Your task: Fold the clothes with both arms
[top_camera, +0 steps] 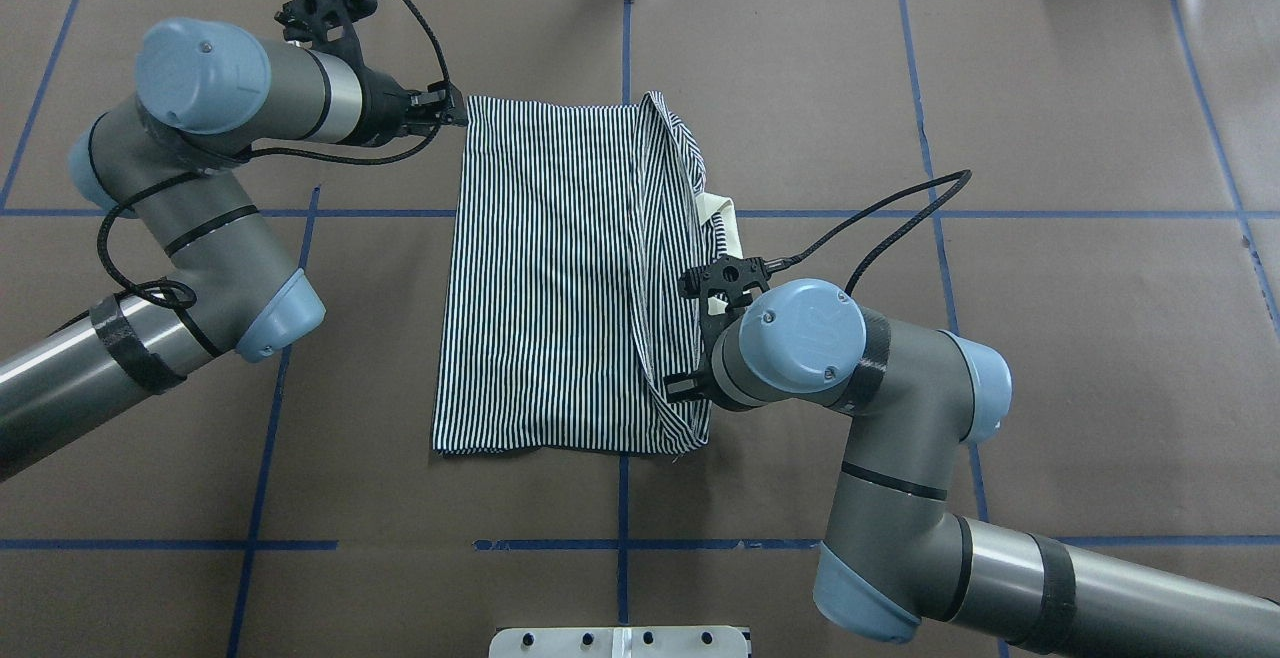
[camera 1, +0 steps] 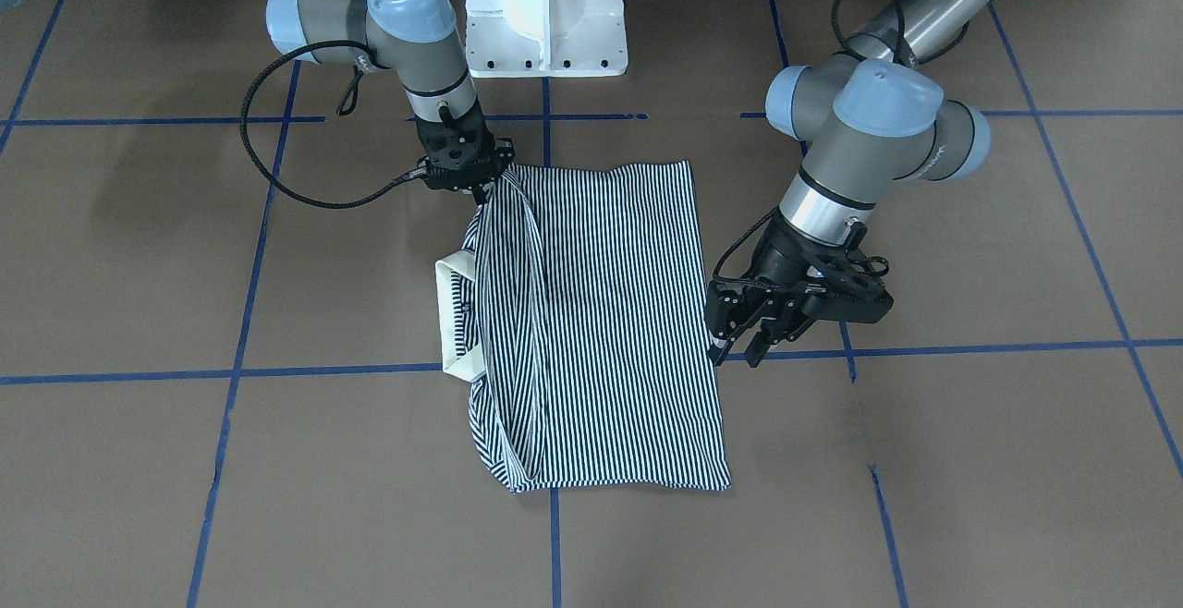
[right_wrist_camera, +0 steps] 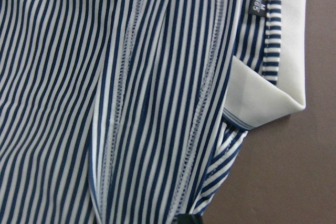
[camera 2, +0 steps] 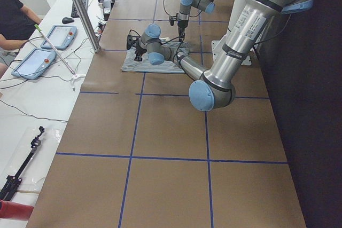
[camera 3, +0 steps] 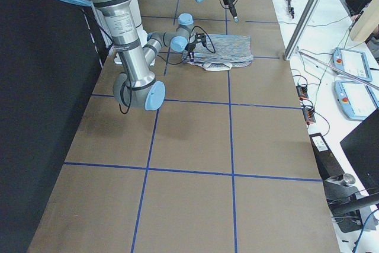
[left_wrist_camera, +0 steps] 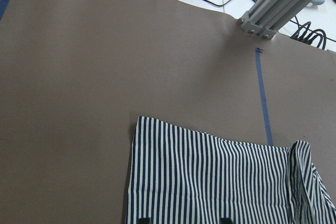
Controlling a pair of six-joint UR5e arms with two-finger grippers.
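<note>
Nearest the robot, the white metal pedestal base (camera 1: 545,17) sits at the near edge of the brown paper-covered table (top_camera: 1000,88), which is marked with a grid of blue tape lines (top_camera: 1100,214). Just beyond the base, the right arm's black two-finger gripper (camera 1: 479,188) is over the near-right corner of the navy-and-white striped polo shirt (top_camera: 540,278). Its fingers are pinched on a bunch of that corner, and the cloth there is drawn up off the table. The shirt lies folded into a rough rectangle at mid-table, stripes running near to far. A loose seamed fold runs along its right side. The plain cream collar (camera 1: 446,322) pokes out past the right edge, and the right wrist view shows a small black size label (right_wrist_camera: 254,7) beside it. Farther out, the left arm's black two-finger gripper (camera 1: 737,351) hangs at the shirt's left edge with its fingertips (left_wrist_camera: 140,220) part open and nothing between them. It is not touching the cloth. Beyond the far table edge stand an aluminium frame post (left_wrist_camera: 286,3) and loose cables.
</note>
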